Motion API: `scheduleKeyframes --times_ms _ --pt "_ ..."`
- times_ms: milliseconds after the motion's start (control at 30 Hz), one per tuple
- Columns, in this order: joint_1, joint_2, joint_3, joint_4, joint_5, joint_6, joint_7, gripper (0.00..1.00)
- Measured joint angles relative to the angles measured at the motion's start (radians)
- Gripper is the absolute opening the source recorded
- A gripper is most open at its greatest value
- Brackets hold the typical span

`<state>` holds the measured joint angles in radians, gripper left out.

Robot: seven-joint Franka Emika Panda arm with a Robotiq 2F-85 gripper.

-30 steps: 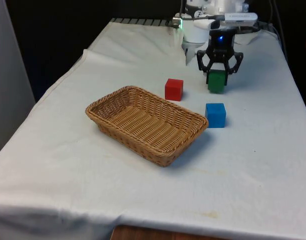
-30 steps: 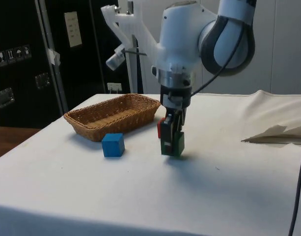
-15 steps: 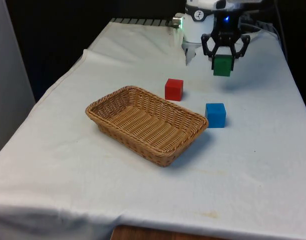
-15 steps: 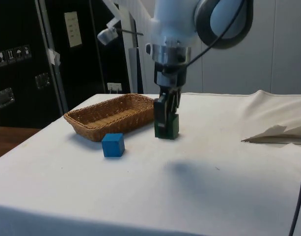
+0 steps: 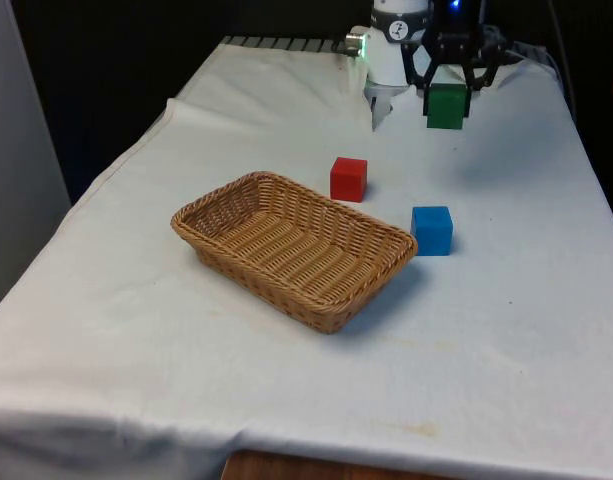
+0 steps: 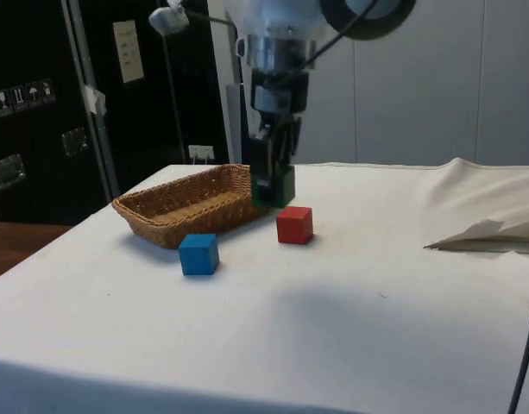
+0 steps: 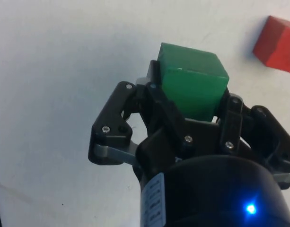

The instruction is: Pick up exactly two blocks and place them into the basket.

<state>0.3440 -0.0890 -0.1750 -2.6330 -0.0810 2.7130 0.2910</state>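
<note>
Fingers [image 7: 156, 101] are clamping the green block [image 5: 446, 106], carrying it clear of the white cloth [image 5: 506, 330]. Gripper [image 5: 448, 88] is hovering near the table's far end, well apart from the wicker basket [image 5: 218, 205]. Red block [image 5: 348, 179] and blue block [image 5: 432, 230] are sitting on the cloth beside the basket. Grip probably covers most of the block's height; a jerky swing could twist it loose short of the rim.

Green block [image 5: 446, 106] is up in the air, pinched in the jaws; red block [image 5: 348, 179] and blue block [image 5: 432, 230] sit on the tabletop near the empty wicker basket [image 5: 248, 197]
</note>
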Motion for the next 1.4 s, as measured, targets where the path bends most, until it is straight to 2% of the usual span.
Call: scheduleKeyframes --times_ms 267,633,1000,1167,1400 --pt "-0.002 0.006 -0.032 0.073 0.000 -0.070 -0.041 0.02" --pt "-0.005 0.058 -0.081 0.204 0.001 -0.157 -0.096 0.02" --pt "-0.008 0.160 -0.119 0.343 0.016 -0.202 -0.150 0.02" --pt "-0.010 0.199 -0.126 0.391 0.018 -0.213 -0.161 0.02" --pt "-0.015 0.289 -0.130 0.488 0.019 -0.219 -0.172 0.02"
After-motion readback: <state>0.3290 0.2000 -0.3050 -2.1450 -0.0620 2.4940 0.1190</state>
